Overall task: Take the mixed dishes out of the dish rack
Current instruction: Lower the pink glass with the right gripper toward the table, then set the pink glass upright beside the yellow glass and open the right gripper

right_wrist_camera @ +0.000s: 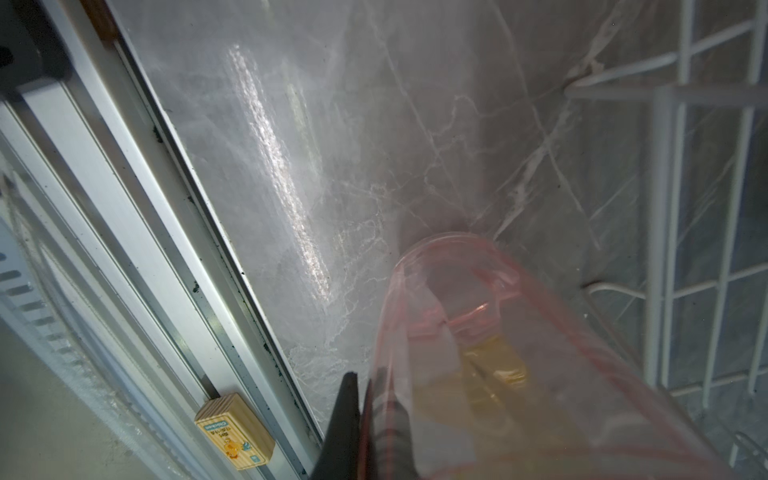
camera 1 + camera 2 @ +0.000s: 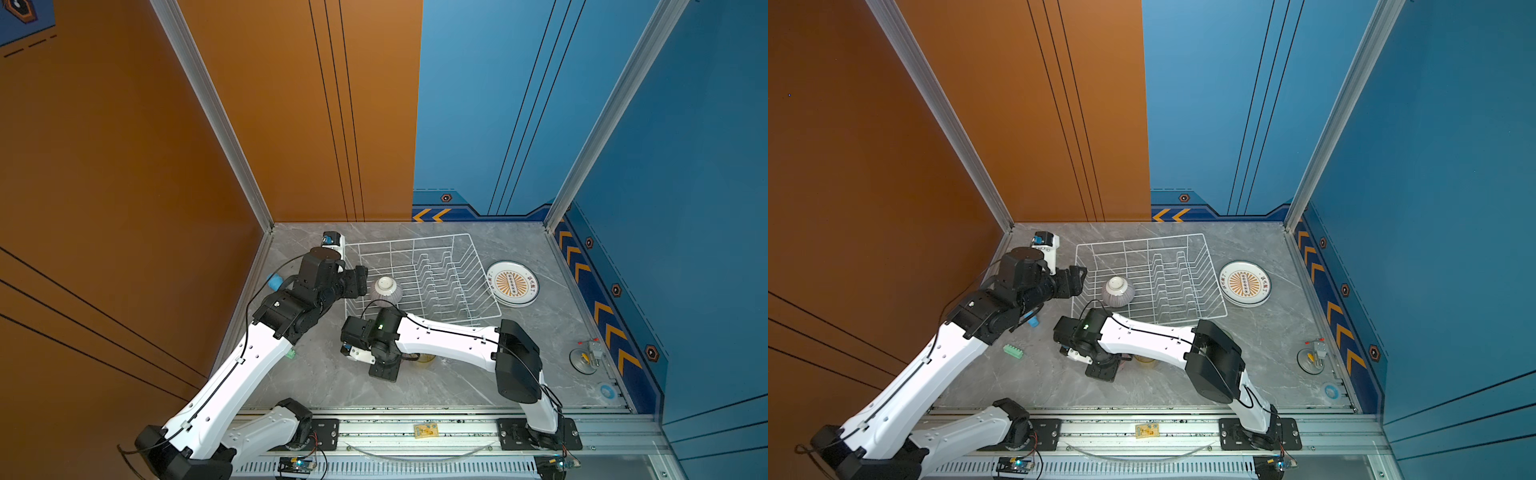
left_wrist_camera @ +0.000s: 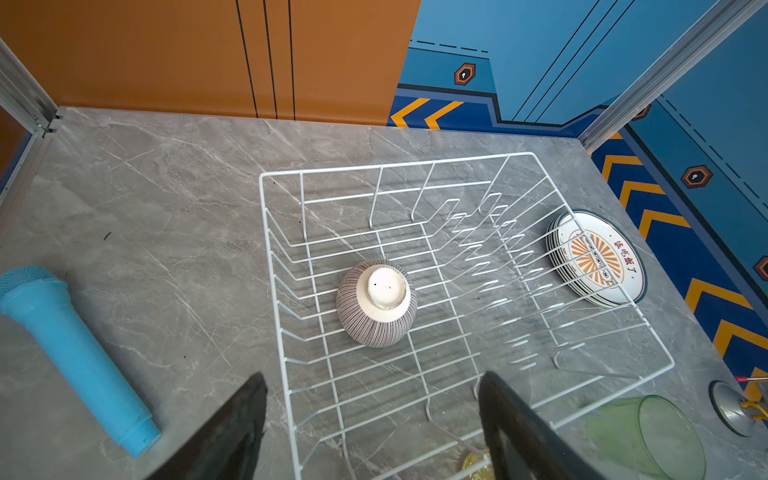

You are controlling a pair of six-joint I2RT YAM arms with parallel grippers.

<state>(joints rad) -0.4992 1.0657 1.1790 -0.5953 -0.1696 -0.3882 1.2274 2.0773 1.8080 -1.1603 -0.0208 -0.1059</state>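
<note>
White arms (image 2: 232, 374), black joints (image 2: 515, 361), perhaps green LED (image 2: 379, 326)

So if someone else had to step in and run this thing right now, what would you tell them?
Left gripper: open, poised at the dish rack's left edge, facing the striped bowl.
Right gripper: shut on the pink tumbler, over the table outside the rack.
Done: stack of plates sits on the table right of the rack; yellow tumbler and green tumbler are out near its front.
To do: the bowl, upside down, is the only dish in the rack. Set the pink tumbler down, then lift the bowl out.
</note>
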